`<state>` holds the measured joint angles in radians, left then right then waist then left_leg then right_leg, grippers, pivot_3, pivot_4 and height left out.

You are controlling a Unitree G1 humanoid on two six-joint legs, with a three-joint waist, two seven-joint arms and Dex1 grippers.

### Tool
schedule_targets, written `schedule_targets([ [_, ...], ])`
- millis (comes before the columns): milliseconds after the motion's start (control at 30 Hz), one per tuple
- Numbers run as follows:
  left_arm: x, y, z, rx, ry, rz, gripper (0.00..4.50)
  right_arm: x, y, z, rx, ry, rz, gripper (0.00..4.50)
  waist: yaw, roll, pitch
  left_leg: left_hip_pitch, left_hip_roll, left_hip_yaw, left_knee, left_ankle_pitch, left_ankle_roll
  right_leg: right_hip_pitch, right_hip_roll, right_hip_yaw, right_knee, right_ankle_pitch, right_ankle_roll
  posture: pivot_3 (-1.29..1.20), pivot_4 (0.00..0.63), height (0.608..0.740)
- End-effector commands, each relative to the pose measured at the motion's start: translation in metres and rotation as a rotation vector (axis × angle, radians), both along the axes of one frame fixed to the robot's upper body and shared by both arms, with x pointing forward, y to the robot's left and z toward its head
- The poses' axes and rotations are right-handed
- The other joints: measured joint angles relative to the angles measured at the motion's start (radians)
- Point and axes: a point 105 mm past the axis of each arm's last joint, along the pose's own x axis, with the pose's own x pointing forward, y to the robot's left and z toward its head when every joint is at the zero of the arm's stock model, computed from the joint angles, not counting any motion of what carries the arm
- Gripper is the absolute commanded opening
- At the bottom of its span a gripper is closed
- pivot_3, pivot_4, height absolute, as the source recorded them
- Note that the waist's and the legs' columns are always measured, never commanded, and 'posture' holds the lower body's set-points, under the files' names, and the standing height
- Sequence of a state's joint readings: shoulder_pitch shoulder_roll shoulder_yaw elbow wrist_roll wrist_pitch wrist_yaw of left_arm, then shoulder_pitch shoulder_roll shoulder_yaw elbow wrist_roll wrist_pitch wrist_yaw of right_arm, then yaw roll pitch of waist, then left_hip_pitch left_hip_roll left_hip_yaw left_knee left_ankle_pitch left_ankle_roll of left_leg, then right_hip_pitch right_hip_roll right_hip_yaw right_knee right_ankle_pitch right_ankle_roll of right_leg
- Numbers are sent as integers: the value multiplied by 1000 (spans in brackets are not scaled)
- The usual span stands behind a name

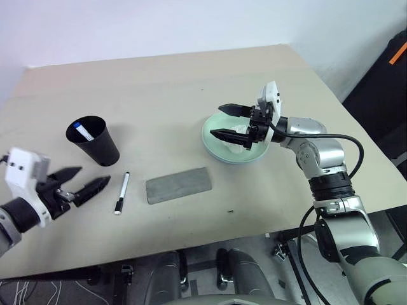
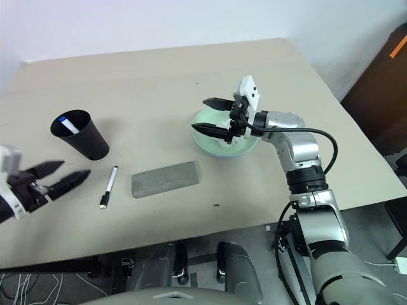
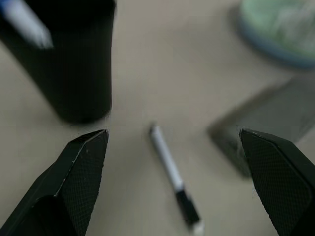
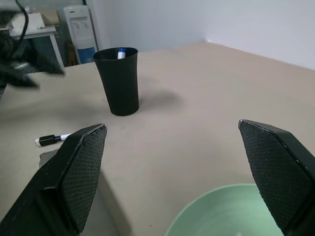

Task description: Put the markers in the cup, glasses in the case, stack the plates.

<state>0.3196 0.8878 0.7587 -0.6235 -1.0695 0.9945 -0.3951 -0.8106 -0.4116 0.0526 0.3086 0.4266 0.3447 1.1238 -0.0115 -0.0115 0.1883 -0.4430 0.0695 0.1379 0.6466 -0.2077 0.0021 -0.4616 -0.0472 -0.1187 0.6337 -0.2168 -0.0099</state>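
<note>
Tan table (image 1: 191,82), white wall behind. Black cup (image 1: 93,140) stands on table's left side, blue-cap marker (image 1: 82,131) inside. Black-cap marker (image 1: 121,192) lies flat just right of cup, w/ grey case (image 1: 179,185) next to it, lid shut. Green plate (image 2: 248,141) sits on blue plate (image 1: 216,154), right of middle. Left gripper (image 1: 79,182) near table's front left edge, jaws wide, holding nothing. Right gripper (image 1: 224,122) over plates, pointing left, jaws wide, nothing in them.
</note>
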Motion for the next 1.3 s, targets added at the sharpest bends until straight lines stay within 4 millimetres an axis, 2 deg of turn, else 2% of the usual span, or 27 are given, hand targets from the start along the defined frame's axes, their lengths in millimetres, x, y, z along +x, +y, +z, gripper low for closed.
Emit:
schedule_targets([
  [33,4,-6,-1,25,0,4,4453,-3,1,16,12,-66,17,4500,0,0,0,0,0,0,0,0,0,0,0,0,0,0,0,0,150,740],
  [233,19,-16,-31,9,126,39,4453,-4,-3,15,9,-63,-7,4500,-1,0,0,0,0,0,0,0,0,0,-1,0,-1,1,-1,0,150,740],
  [367,25,-13,-56,51,251,109,4453,-5,-6,14,8,-59,-21,4500,-3,0,0,0,0,0,-1,0,0,0,0,0,-1,3,-3,0,150,740],
  [600,29,-19,-70,86,347,106,4453,-6,-9,13,14,-55,-47,4500,0,0,0,0,-1,0,0,0,0,1,0,0,-1,4,-1,0,150,740],
  [633,29,-17,-70,94,354,112,4084,-7,-9,13,15,-54,-50,4500,0,0,0,0,-1,0,0,0,0,1,0,0,-1,4,-1,0,150,740],
  [700,28,-14,-71,117,374,121,3618,-7,-10,12,18,-53,-56,4500,0,0,0,1,-1,0,0,0,0,1,0,0,-1,4,-1,0,150,740],
  [1033,27,-14,-70,127,397,108,121,-6,-12,11,21,-52,-71,4500,-2,0,-1,1,-1,0,0,0,0,1,0,1,-1,4,-1,0,150,740],
  [1167,28,-15,-68,127,393,95,30,-6,-13,11,21,-54,-74,4500,-2,0,-1,1,-1,0,0,0,0,1,0,1,-1,4,-1,0,150,740],
  [1300,39,-28,-50,75,277,15,30,-7,-15,13,21,-59,-78,4500,-1,0,-1,0,-1,0,0,0,0,1,0,1,-1,4,-2,0,150,740],
])
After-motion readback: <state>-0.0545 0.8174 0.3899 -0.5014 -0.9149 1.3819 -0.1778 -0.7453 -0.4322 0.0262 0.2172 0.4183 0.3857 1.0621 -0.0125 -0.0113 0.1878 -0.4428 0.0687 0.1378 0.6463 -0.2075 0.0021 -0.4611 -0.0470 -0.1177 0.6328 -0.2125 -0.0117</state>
